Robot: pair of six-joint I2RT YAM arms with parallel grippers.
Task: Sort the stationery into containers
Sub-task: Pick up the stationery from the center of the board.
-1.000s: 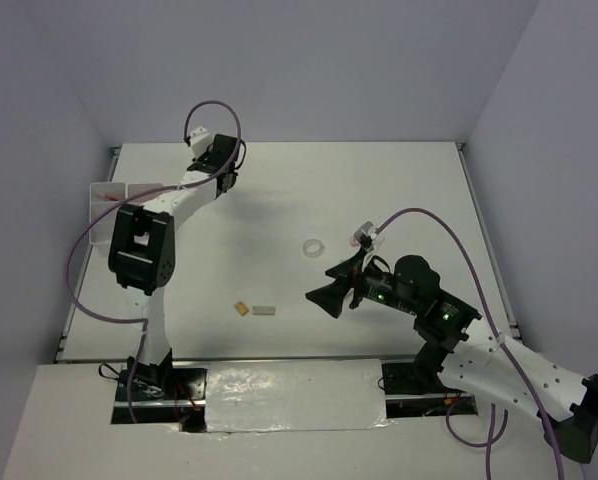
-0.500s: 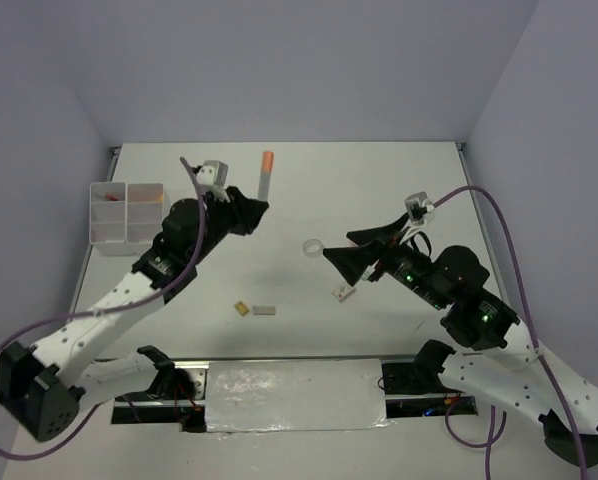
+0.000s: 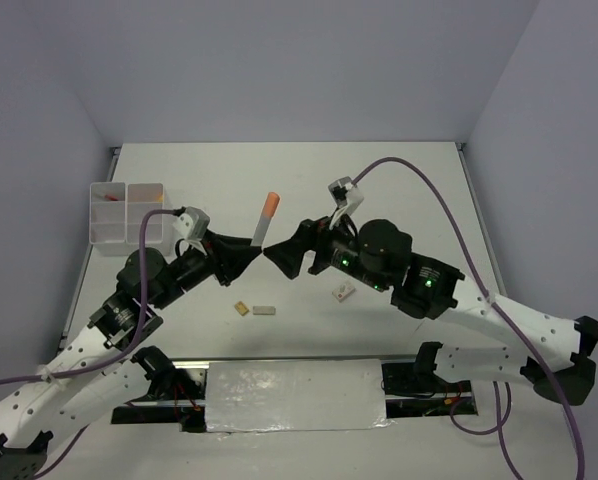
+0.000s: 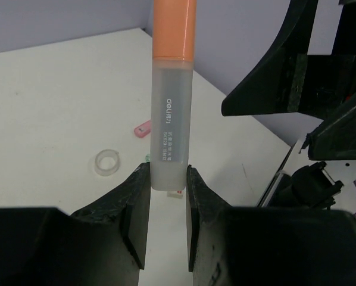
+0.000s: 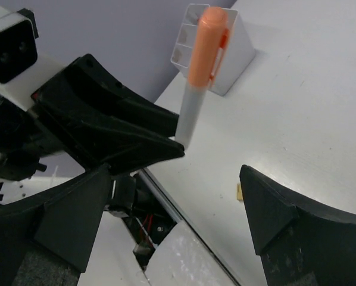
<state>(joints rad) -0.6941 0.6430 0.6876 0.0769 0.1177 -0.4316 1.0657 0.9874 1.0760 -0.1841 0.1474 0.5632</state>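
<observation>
six-slot white box (image 3: 127, 215) far left on table (image 3: 399, 180), something red in back-left slot. left gripper (image 3: 249, 254) clamped on clear bottom end of orange marker (image 3: 266, 215), held off table, cap up. nearer the front, tan eraser (image 3: 241, 308) and grey eraser (image 3: 264, 310) lie side by side. right gripper (image 3: 282, 258) faces marker, jaws spread wide, not touching it. white eraser (image 3: 341, 293) lies near right arm.
</observation>
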